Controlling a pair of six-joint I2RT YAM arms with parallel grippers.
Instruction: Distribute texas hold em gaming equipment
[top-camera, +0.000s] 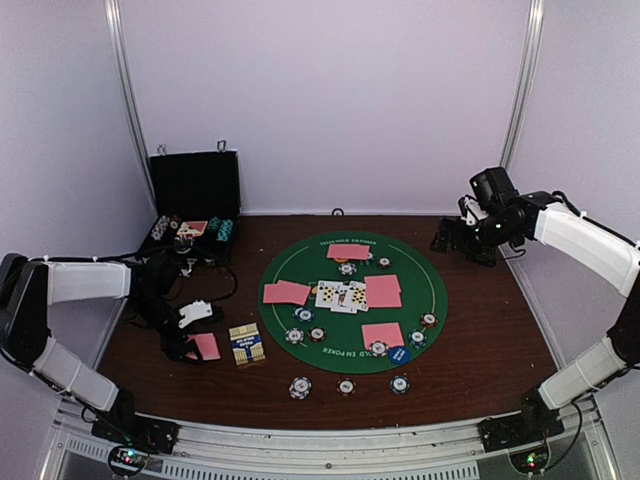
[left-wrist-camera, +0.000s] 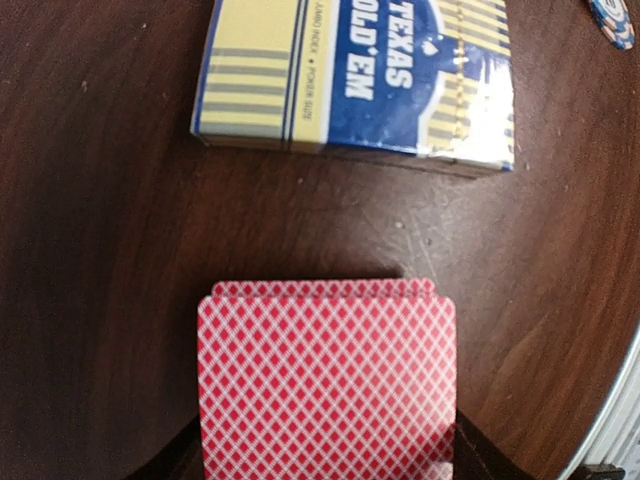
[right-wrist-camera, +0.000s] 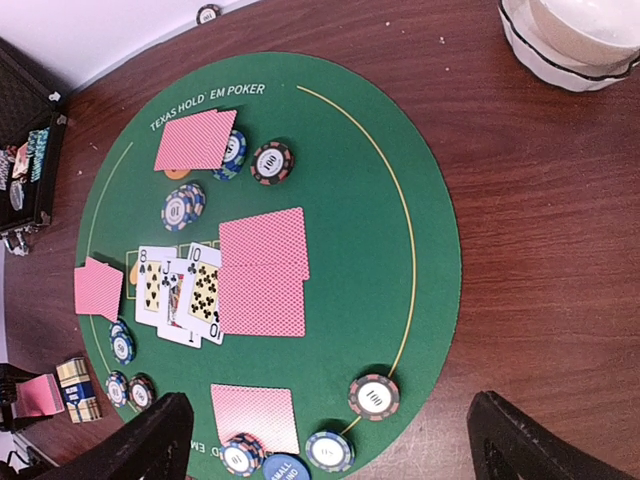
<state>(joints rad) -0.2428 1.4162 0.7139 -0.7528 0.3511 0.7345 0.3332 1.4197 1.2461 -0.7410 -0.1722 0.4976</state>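
Note:
My left gripper (top-camera: 192, 342) is shut on a stack of pink-backed playing cards (left-wrist-camera: 327, 380), held low over the brown table left of the mat; the stack hides most of its jaws. On the round green mat (top-camera: 300, 262) lie pink-backed card pairs (top-camera: 348, 252) (top-camera: 286, 292) (top-camera: 382, 334), a larger pink pile (right-wrist-camera: 262, 272) and face-up cards (right-wrist-camera: 180, 293). Striped chips (right-wrist-camera: 374, 397) ring the mat, with a blue marker disc (right-wrist-camera: 285, 468). My right gripper (right-wrist-camera: 335, 435) is open and empty, high over the table just right of the mat.
A yellow-blue card box (left-wrist-camera: 360, 80) lies just ahead of the left gripper. The open black case (top-camera: 195, 205) stands at the back left. A white bowl (right-wrist-camera: 570, 35) sits at the back right. Three chips (top-camera: 346, 385) lie off the mat near the front edge.

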